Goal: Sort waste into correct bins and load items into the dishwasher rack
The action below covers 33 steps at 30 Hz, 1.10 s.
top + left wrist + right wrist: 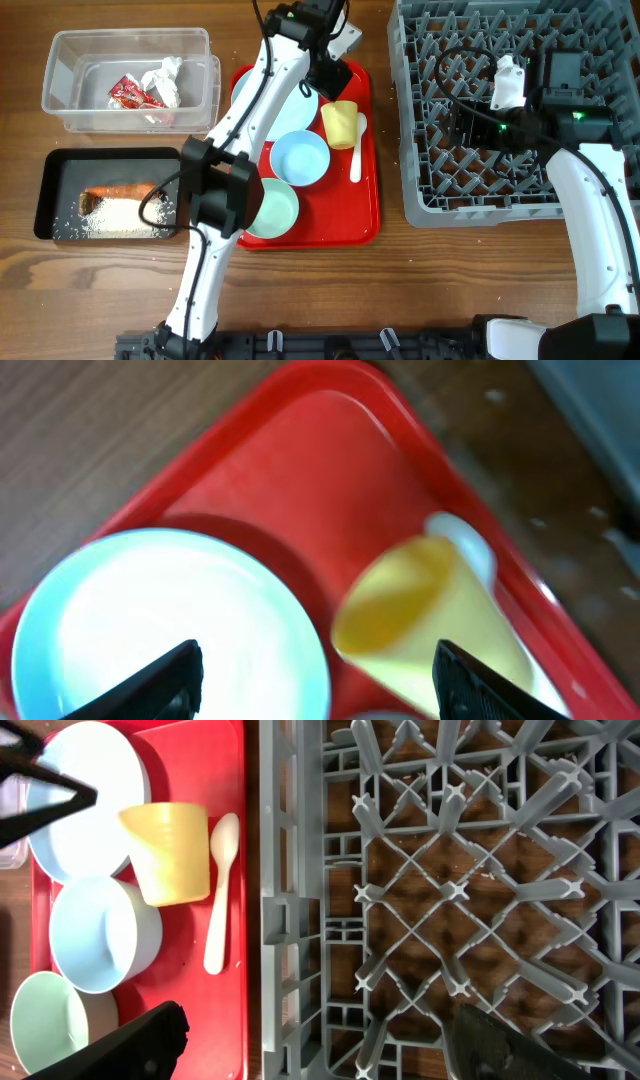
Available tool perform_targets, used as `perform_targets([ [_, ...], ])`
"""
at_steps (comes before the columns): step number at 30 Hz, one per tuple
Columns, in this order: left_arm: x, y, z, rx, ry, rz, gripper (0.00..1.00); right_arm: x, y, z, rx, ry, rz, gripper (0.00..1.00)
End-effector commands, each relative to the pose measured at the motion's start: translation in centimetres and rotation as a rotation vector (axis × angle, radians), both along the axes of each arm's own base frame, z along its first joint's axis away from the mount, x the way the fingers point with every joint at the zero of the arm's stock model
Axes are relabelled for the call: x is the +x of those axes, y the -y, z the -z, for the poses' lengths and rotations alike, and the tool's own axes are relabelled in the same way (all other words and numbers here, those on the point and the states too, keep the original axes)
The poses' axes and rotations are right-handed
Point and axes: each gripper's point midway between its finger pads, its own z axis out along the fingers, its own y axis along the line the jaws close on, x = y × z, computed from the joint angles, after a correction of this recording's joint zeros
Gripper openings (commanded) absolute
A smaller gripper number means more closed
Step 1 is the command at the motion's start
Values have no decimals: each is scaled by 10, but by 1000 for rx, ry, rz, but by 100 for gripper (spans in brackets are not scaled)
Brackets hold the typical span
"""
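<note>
The red tray (372, 212) holds the pale blue plate (295, 116), blue bowl (300, 158), green bowl (276, 210), yellow cup (340, 125) and white spoon (357, 150). My left gripper (330, 82) hovers open and empty over the plate (170, 620) and the cup (440, 625), with the spoon (466, 546) to the right of the cup. My right gripper (466, 125) is open and empty above the left side of the grey rack (480, 200). In the right wrist view its fingers (320, 1050) straddle the rack's edge (290, 920), and the cup (170, 850) and spoon (220, 890) show at the left.
The clear tub (60, 100) at the far left holds the red-and-white wrapper (130, 95) and white tissue (165, 80). The black tray (45, 200) in front of it holds rice (125, 215) and the orange sausage piece (115, 190). I cannot make out a brown scrap.
</note>
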Motion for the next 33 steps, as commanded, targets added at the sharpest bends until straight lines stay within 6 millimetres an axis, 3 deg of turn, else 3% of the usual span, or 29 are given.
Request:
perform_targets([
  [1,-28,19,-13,-22,-51,62,74,1,-2,-11,3,40,-24,88],
  [6,-22,30,-10,-39,-18,118,75,1,-2,-11,3,39,-24,88],
  [9,-13,33,4,-77,-28,135,75,1,-2,-11,2,38,-25,88],
  [14,-33,37,13,-159,-152,157,74,0,-2,-11,1,37,-27,88],
  [20,-39,36,32,-146,-205,172,73,-1,-2,-11,1,33,-27,88],
  [24,-51,31,44,-120,-263,185,64,-1,-2,-11,1,33,-27,88],
  [33,-68,22,51,-93,-343,176,56,-1,-2,-11,1,33,-27,88],
])
